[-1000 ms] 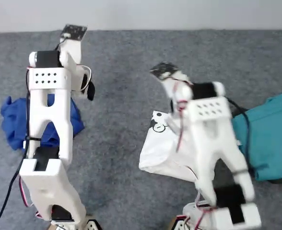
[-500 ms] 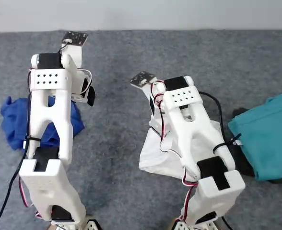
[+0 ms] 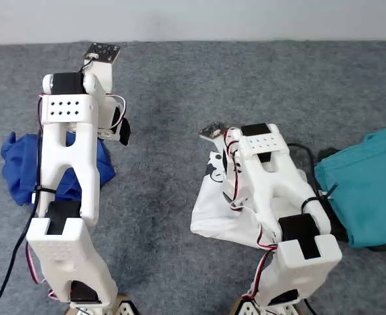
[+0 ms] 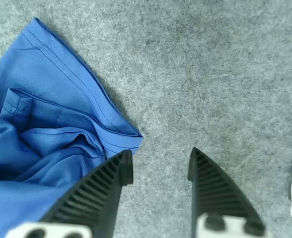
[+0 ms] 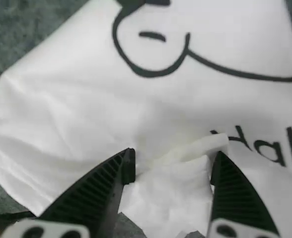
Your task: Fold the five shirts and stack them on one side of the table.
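A white shirt [image 3: 216,210] with a black drawing lies crumpled under the right arm; up close the white shirt [image 5: 195,89] shows a raised fold. My right gripper [image 5: 173,168] is open right over it, a finger on either side of that fold. A blue shirt [image 3: 16,164] lies bunched at the left, partly under the left arm. In the left wrist view my left gripper [image 4: 158,166] hangs open above bare carpet just past the corner of the blue shirt [image 4: 41,124]. A teal shirt [image 3: 367,184] lies at the right edge.
The grey carpeted table [image 3: 173,85] stretches bare between and behind the arms. A pale wall [image 3: 193,20] runs along the back edge. A dark garment edge [image 3: 331,223] peeks from under the teal shirt beside the right arm.
The right arm swung left, then drew back and came down over the white shirt. The left arm has barely moved.
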Available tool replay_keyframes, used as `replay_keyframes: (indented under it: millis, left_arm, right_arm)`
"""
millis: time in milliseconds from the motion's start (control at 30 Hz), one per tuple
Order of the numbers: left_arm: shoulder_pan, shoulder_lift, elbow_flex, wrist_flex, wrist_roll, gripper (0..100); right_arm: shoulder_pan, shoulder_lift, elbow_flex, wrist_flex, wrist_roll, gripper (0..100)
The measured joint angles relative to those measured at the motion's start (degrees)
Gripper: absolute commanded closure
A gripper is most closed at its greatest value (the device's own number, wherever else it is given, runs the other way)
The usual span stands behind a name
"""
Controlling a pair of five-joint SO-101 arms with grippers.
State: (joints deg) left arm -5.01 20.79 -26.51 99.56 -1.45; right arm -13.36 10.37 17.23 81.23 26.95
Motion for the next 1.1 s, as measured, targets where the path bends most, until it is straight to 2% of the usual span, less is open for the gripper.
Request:
replay_keyframes:
  millis: [333, 533, 800, 933, 1100]
  left_arm:
    - [0.0, 0.0, 0.0, 0.0, 0.0, 81]
    - [0.0, 0.0, 0.0, 0.0, 0.0, 81]
    - [0.0, 0.0, 0.0, 0.0, 0.0, 81]
    - [0.0, 0.0, 0.0, 0.0, 0.0, 81]
    - [0.0, 0.0, 0.0, 0.0, 0.0, 81]
  right_arm:
    - [0.8, -18.5, 6.8, 8.2, 3.3, 74.6]
    - [7.9, -29.5, 13.5, 9.9, 8.4, 74.6]
    - [18.7, -34.2, 23.1, 8.2, 14.8, 74.6]
    - [17.8, -37.8, 20.0, 8.4, 13.9, 74.6]
    - [11.7, -38.6, 12.4, 7.1, 6.8, 74.6]
